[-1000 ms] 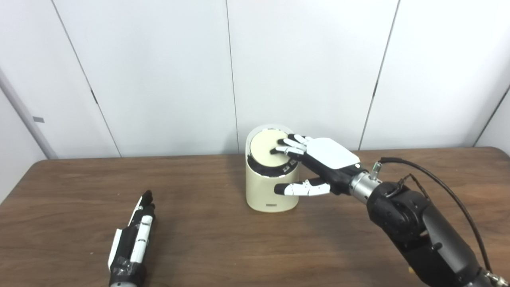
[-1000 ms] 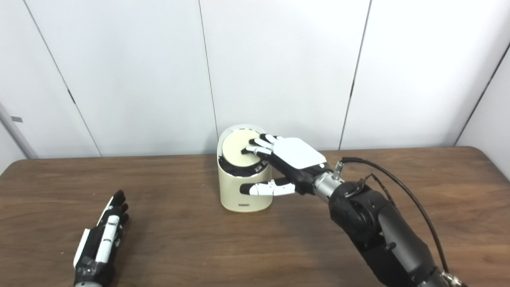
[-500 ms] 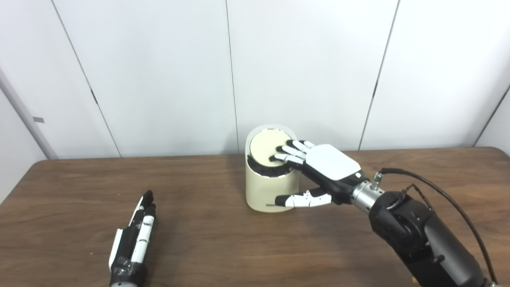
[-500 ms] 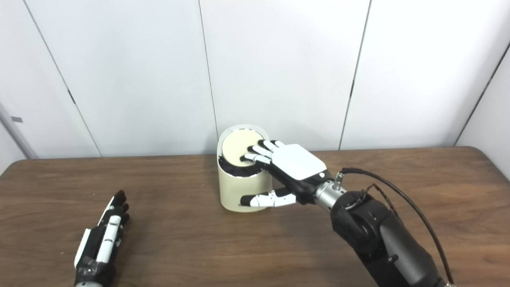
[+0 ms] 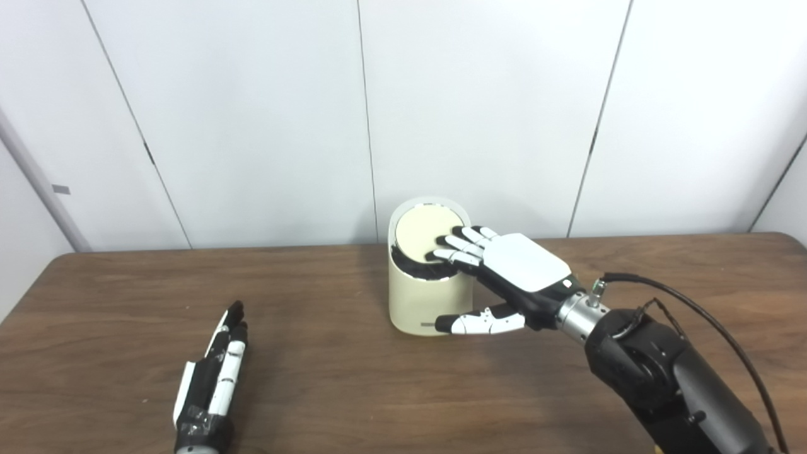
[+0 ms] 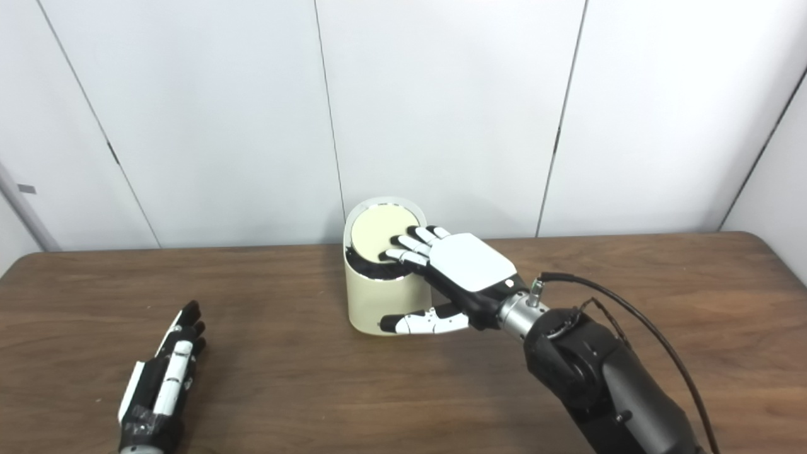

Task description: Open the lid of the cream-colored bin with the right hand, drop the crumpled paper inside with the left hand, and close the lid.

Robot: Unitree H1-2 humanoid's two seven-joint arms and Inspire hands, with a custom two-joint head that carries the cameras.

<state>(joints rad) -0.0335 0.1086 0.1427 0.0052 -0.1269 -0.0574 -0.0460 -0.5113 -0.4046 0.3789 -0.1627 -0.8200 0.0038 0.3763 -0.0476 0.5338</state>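
Small label low on front of bin (image 5: 421,296), too small to read. Right hand (image 5: 498,271) spread, holding nothing, fingertips (image 5: 441,247) on lid (image 5: 425,227), thumb beside bin wall. Left hand (image 5: 211,381) held above table (image 5: 328,378), fingers straight, empty. Bin mid-table.

Legible text: none. The cream bin (image 5: 421,296) carries a small dark label low on its front wall, just beside the thumb of the right hand (image 5: 504,271); its lettering is too small to read.
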